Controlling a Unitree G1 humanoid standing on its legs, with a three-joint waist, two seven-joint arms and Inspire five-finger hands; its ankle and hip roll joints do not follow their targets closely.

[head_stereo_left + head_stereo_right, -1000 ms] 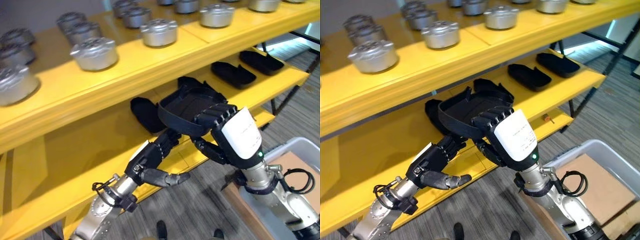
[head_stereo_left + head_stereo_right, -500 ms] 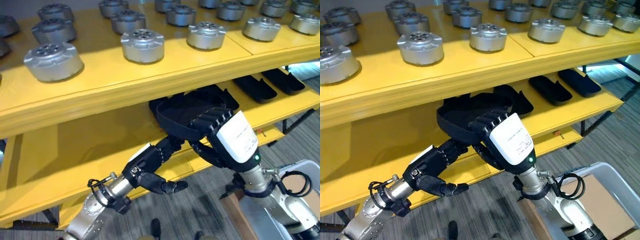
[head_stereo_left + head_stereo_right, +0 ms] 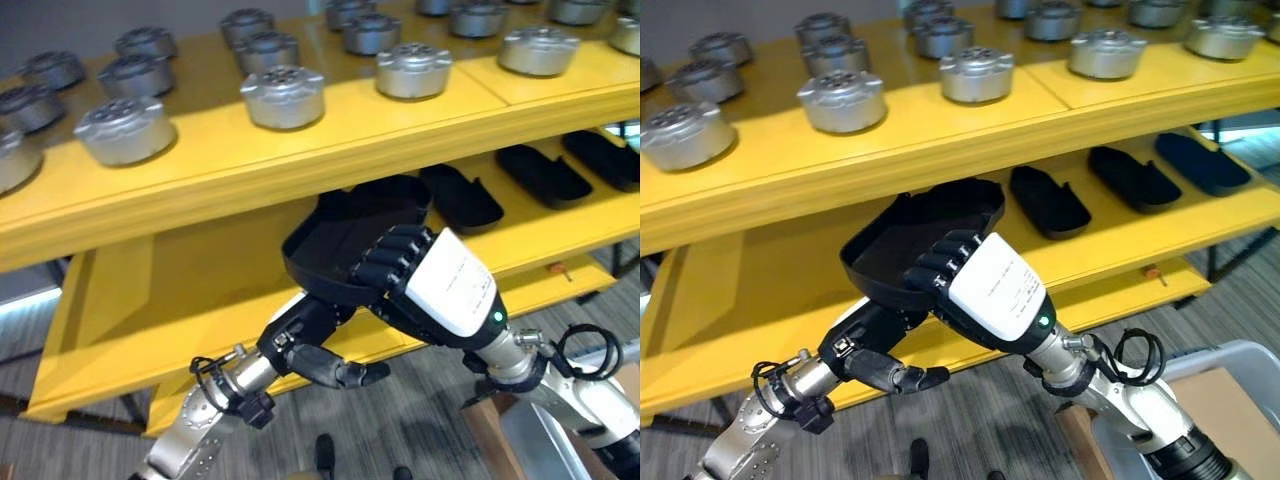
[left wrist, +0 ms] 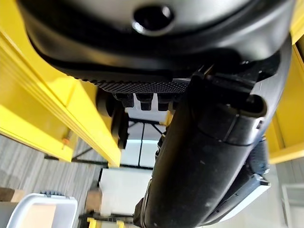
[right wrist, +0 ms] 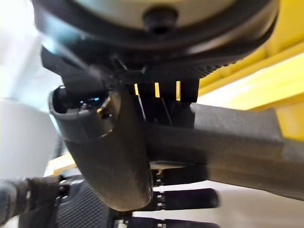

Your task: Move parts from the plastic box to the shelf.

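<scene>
Fingers: right hand curled over the near rim of the black tray part, gripping it; left hand tucked beneath, fingers mostly hidden under the part — cannot tell whether closed on it, thumb jutting toward 3 o'clock.
Task's thing: black tray part, held at the front lip of the lower shelf, far end already under the upper shelf.
Neighbours: more black parts lying at 2 o'clock on the same level; silver metal parts on the upper shelf at 12 o'clock.
Step in hand: sliding the part in — probably best kept level and low, clear of the upper board.
Set-down: aim for bare yellow at 11 o'clock, well apart from the neighbours.
Release: only once resting flat.
</scene>
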